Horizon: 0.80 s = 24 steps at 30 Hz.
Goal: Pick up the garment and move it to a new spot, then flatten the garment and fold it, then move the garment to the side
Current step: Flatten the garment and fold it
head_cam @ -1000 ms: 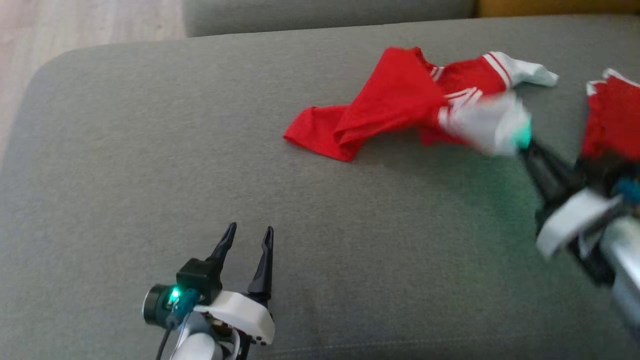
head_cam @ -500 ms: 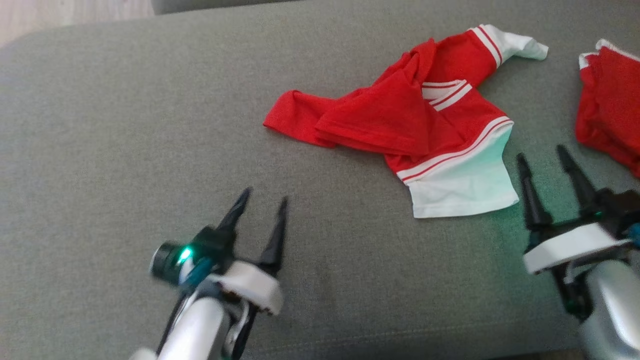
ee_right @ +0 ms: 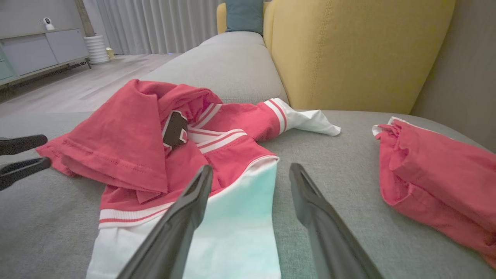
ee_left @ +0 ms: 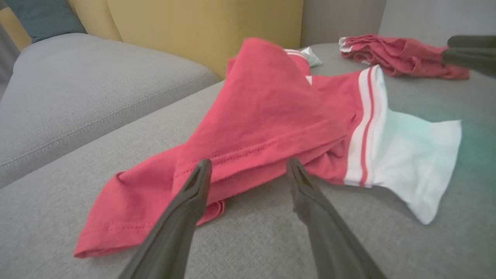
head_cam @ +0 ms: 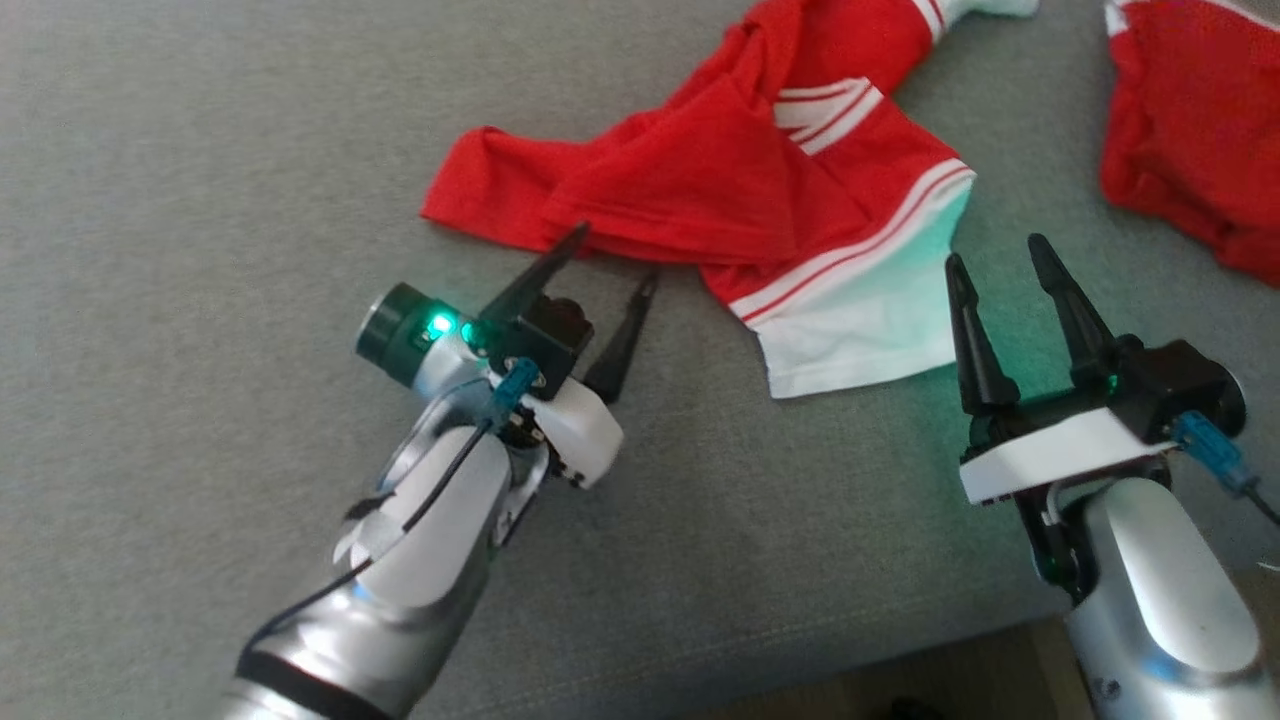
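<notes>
Grey woven sofa cushion (head_cam: 200, 250) carries everything: nearest, the left hand (head_cam: 617, 253) and right hand (head_cam: 995, 250) both stand wide and empty, the left's tips at the folded red hem, the right's just beside the white panel. Beyond them the garment (head_cam: 700, 180) lies crumpled, thin red knit doubled over itself with white striped trim, so flattening likely goes best by pinching a single layer at opposite edges and drawing outward. Farther right lies another red bundle (head_cam: 1190, 140), apart.

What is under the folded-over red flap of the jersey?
Under the flap of the garment, part of a black white-outlined letter and white striped trim peek out. The rest of the lettering is covered.
</notes>
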{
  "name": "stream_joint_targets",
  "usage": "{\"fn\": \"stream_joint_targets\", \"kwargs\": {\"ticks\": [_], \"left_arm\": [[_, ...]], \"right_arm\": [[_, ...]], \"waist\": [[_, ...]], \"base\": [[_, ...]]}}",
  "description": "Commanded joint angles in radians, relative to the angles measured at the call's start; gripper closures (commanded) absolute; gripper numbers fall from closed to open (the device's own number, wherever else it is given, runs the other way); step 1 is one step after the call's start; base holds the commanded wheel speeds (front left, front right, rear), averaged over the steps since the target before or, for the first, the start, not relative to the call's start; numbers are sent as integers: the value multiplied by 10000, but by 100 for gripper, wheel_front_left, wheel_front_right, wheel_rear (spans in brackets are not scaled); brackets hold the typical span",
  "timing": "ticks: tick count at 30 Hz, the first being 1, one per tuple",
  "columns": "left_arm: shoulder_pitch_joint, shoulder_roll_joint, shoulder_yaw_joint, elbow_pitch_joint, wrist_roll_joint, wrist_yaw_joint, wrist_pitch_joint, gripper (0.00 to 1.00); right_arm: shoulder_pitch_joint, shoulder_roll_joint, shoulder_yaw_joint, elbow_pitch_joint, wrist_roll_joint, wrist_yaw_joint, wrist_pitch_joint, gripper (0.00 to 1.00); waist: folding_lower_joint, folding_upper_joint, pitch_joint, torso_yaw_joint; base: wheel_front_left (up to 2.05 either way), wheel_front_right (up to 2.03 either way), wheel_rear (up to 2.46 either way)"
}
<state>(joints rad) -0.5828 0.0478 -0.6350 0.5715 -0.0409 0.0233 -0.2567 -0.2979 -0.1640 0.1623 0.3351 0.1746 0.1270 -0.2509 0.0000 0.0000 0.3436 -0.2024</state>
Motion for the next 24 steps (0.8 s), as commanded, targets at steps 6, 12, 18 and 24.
{"fn": "stream_joint_targets", "kwargs": {"ticks": [6, 12, 18, 24], "left_arm": [[-848, 326, 394, 236, 414, 567, -51, 0], [-918, 512, 145, 241, 624, 728, -51, 0], [-882, 550, -18, 455, 537, 738, -51, 0], [-968, 566, 23, 311, 348, 742, -51, 100]], "right_arm": [[-223, 165, 147, -318, -117, 37, -108, 0], [-221, 221, 87, -313, -163, 37, -108, 0], [-254, 257, 81, -261, -160, 37, -108, 0], [-313, 332, 202, -184, -87, 37, -108, 0]], "waist": [[0, 0, 555, -571], [0, 0, 648, -667], [0, 0, 643, -664], [0, 0, 634, -695]], "base": [[0, 0, 0], [0, 0, 0], [0, 0, 0], [0, 0, 0]]}}
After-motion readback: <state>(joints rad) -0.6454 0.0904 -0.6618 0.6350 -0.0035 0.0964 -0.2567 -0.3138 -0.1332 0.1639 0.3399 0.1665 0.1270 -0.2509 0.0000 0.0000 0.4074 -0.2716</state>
